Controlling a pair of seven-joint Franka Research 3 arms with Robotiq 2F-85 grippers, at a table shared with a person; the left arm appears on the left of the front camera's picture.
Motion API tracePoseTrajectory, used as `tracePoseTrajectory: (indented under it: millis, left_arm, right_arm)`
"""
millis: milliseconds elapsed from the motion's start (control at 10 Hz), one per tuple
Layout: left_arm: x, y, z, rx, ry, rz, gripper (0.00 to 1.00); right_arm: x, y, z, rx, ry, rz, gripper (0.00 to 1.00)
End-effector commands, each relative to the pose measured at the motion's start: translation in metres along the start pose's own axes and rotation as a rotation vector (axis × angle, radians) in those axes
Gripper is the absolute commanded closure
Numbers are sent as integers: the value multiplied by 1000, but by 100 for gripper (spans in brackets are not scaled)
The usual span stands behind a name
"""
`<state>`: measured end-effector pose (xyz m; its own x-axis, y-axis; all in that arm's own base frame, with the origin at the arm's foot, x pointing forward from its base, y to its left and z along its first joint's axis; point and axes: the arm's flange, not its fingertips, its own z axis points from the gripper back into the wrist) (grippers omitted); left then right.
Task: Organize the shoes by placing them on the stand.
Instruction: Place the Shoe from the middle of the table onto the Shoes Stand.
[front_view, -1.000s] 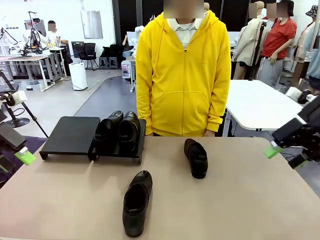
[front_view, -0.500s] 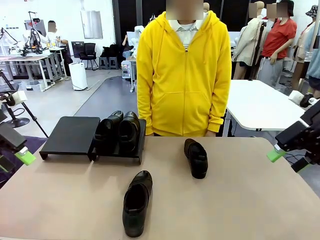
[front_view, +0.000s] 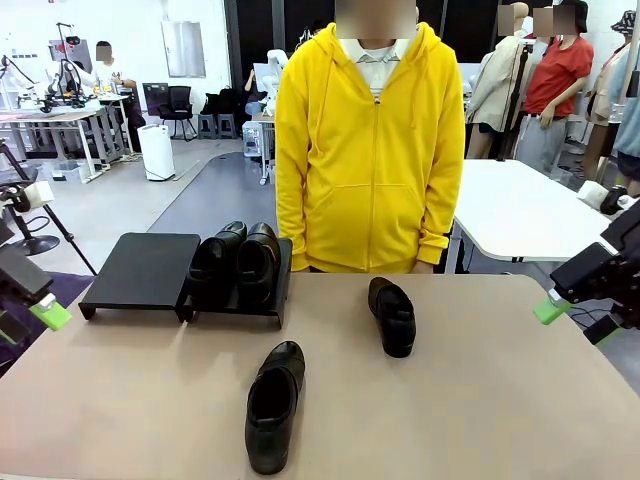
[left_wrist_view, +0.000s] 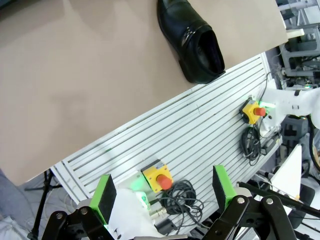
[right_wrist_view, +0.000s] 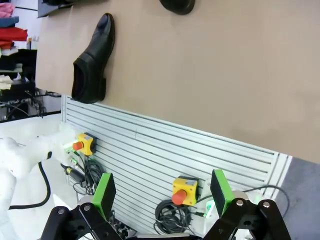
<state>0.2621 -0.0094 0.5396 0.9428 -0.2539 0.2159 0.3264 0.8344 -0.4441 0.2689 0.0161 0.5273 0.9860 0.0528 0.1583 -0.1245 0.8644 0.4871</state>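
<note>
2 of the 4 shoes (front_view: 238, 262) are set side by side on the right panel of the stand (front_view: 145, 268), which is placed at the far left of the table (front_view: 500, 400). The other 2 are left on the tabletop, well apart from each other: the third shoe (front_view: 392, 315) is laid just right of the middle, near the far edge, and the fourth shoe (front_view: 273, 405) is laid close to the near edge, its toe turned away from the robot. A person in a yellow hoodie (front_view: 370, 150) is stood at the far side, directly behind the third shoe. The left gripper (left_wrist_view: 165, 190) is held off the table's left edge with its jaws spread wide and nothing between them. The right gripper (right_wrist_view: 162, 192) is held off the right edge, likewise spread and not gripping anything.
</note>
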Motion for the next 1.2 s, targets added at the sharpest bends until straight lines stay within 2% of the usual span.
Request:
tracePoseTrajectory:
  millis: [0,100,200,300,400,500,600,700,800,900,1100]
  left_arm:
    - [0,0,0,0,0,0,0]
    - [28,-40,-2,-46,84,227,0]
    - [65,-87,-31,-97,153,256,0]
    - [101,-127,-65,-109,274,254,0]
    - [131,-167,-108,-92,364,243,0]
    - [152,-190,-150,-42,435,251,0]
    - [163,-207,-191,-54,490,184,0]
    - [168,-222,-230,-23,492,167,0]
    - [176,-217,-255,129,276,230,0]
    - [144,-228,-223,-82,486,191,0]
    - [144,-228,-223,-82,486,191,0]
  right_arm:
    - [3,2,2,28,-12,14,0]
    - [3,2,2,28,-12,14,0]
    - [3,2,2,28,-12,14,0]
    - [3,2,2,28,-12,14,0]
    - [3,2,2,28,-12,14,0]
    - [3,2,2,28,-12,14,0]
    - [3,2,2,28,-12,14,0]
    - [3,2,2,28,-12,14,0]
    - [3,2,2,28,-12,14,0]
    - [3,2,2,28,-12,14,0]
    - [3,2,2,28,-12,14,0]
